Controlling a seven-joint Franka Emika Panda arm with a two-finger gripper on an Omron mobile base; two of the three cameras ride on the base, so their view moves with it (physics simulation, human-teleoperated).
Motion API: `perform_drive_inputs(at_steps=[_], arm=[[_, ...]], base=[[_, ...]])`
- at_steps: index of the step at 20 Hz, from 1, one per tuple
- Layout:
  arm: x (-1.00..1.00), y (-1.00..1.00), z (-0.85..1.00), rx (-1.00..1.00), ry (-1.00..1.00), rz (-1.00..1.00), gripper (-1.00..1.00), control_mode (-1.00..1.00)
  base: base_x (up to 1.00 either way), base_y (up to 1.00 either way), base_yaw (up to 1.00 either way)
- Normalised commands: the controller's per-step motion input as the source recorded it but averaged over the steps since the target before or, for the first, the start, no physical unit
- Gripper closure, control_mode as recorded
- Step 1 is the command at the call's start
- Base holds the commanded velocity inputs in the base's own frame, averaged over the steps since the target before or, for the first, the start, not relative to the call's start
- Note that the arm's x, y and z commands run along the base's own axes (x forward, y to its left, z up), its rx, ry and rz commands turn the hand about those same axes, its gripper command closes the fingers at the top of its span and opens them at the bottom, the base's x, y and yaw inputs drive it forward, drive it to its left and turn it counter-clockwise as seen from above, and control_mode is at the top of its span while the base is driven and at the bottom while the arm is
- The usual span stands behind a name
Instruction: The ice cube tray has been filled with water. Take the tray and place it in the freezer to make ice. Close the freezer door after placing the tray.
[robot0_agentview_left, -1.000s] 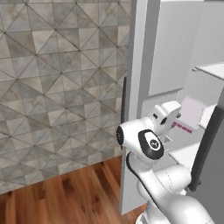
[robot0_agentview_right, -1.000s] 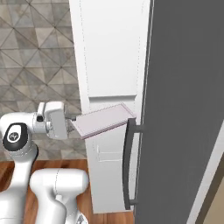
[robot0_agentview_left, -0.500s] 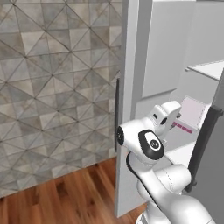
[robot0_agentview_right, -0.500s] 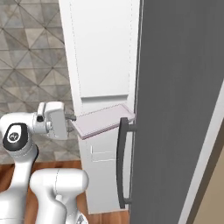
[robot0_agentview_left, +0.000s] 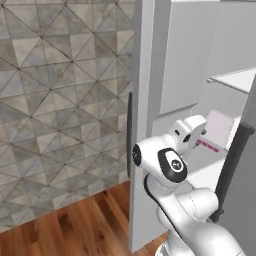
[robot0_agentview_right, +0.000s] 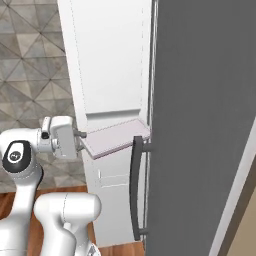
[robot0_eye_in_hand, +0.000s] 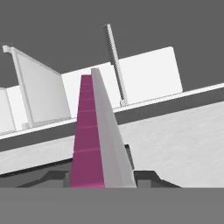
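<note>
My gripper (robot0_agentview_right: 81, 136) is shut on the near end of the ice cube tray (robot0_agentview_right: 117, 140), a thin pale lavender slab with a pink edge, held about level. In the left base view the tray (robot0_agentview_left: 220, 131) hangs just past my gripper (robot0_agentview_left: 204, 139), inside the freezer opening below a white shelf (robot0_agentview_left: 235, 80). The freezer door (robot0_agentview_left: 142, 100) stands open to the left, seen nearly edge-on. The hand view looks along the tray (robot0_eye_in_hand: 94, 131), magenta side to the left, and my gripper (robot0_eye_in_hand: 103, 177) clamps its near end.
The grey right door (robot0_agentview_right: 200, 125) with its dark bar handle (robot0_agentview_right: 136, 187) stands close to the tray's far end. The open door's white inner liner (robot0_agentview_right: 110, 65) rises behind the tray. A stone-patterned wall (robot0_agentview_left: 60, 100) and wood floor (robot0_agentview_left: 85, 225) lie left.
The whole scene has slid slightly left in both base views, so the base has moved. The tray stays in my gripper in the same pose.
</note>
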Motion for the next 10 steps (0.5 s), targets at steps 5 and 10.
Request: perform_drive_inputs(at_steps=[5, 10], arm=[[0.0, 0.0, 0.0, 0.0, 0.0, 0.0, 1.0, 1.0], [0.0, 0.0, 0.0, 0.0, 0.0, 0.0, 1.0, 1.0]], base=[[0.48, 0.04, -0.13], [0.4, 0.0, -0.12]])
